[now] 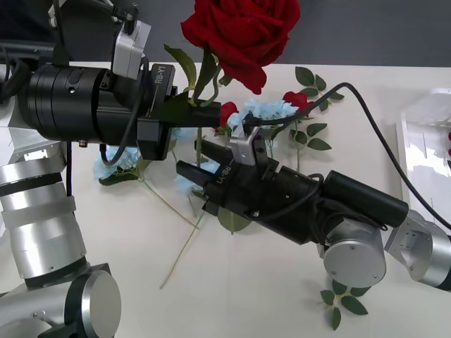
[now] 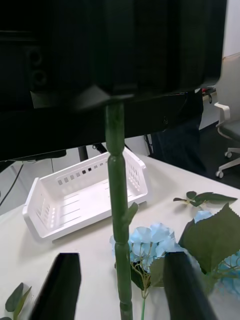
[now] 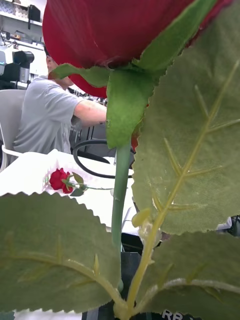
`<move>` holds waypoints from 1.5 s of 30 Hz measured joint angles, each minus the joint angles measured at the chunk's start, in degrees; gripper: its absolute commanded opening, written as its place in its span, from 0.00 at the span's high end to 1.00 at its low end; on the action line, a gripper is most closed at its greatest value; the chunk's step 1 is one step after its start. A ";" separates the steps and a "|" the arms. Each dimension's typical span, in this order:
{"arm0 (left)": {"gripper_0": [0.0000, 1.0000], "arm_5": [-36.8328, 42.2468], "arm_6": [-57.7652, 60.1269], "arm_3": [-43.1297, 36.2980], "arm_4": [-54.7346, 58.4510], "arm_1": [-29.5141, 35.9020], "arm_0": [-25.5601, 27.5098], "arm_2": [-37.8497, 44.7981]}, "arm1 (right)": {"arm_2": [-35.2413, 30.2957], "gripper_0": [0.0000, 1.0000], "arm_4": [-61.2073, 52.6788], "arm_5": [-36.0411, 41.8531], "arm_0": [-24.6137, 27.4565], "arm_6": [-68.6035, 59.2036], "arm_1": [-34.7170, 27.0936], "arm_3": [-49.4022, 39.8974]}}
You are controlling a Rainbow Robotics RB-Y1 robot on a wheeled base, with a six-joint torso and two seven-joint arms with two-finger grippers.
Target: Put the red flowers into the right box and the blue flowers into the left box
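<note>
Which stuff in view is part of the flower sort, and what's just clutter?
Job:
red rose, gripped by left gripper
right gripper, open either side of its stem
blue flowers
right box
left box

Clutter:
loose leaf sprigs
office chair

Even, bright indoor light, soft shadows on the white table (image 1: 232, 282); nearest rose (image 3: 115, 35) and leaves blurred.

Off-task bits on the table and in the room behind

A leaf sprig (image 1: 343, 298) lay near on the white table (image 1: 232, 296), right of centre; another sprig (image 1: 311, 84) lay far. An office chair (image 2: 229, 125) stood beyond the table.
</note>
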 measured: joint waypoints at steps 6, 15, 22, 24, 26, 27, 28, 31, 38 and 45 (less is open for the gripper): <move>1.00 0.00 0.00 0.00 0.00 0.00 0.00 0.00 | -0.03 1.00 -1.26 -0.02 0.00 0.00 0.00 0.00; 0.71 0.00 0.00 0.00 0.02 0.00 0.00 0.00 | -0.12 1.00 -1.28 -0.07 0.00 0.00 0.00 0.03; 0.00 0.00 0.00 0.00 0.02 0.00 0.00 0.00 | -1.56 1.00 -2.12 -2.67 0.00 -0.01 -0.01 0.09; 0.00 0.00 0.00 0.00 0.02 0.00 0.00 0.00 | -2.10 1.00 -2.13 -2.66 0.00 -0.01 -0.03 0.09; 0.00 0.00 0.00 0.00 0.02 0.00 0.00 0.00 | -2.38 1.00 -2.13 -2.66 0.00 -0.01 -0.07 0.09; 0.00 0.00 0.00 0.00 0.02 0.00 0.00 0.00 | -2.38 1.00 -2.13 -2.68 0.00 -0.01 -0.11 0.09; 0.00 0.00 0.00 0.00 0.02 0.00 0.00 0.00 | -2.37 1.00 -2.13 -2.68 0.00 -0.01 -0.19 0.09; 0.00 0.00 0.00 0.00 0.02 0.00 0.00 0.00 | -2.37 1.00 -2.13 -2.69 0.00 -0.01 -1.67 0.08; 0.00 0.00 0.00 0.00 0.02 0.00 0.00 0.00 | -3.29 1.00 -3.93 -2.68 0.01 -0.87 -11.84 -3.32; 0.00 -0.01 0.00 0.79 -1.48 0.00 0.90 0.00 | -11.64 1.00 -3.93 -2.00 4.35 -10.11 -21.33 -8.26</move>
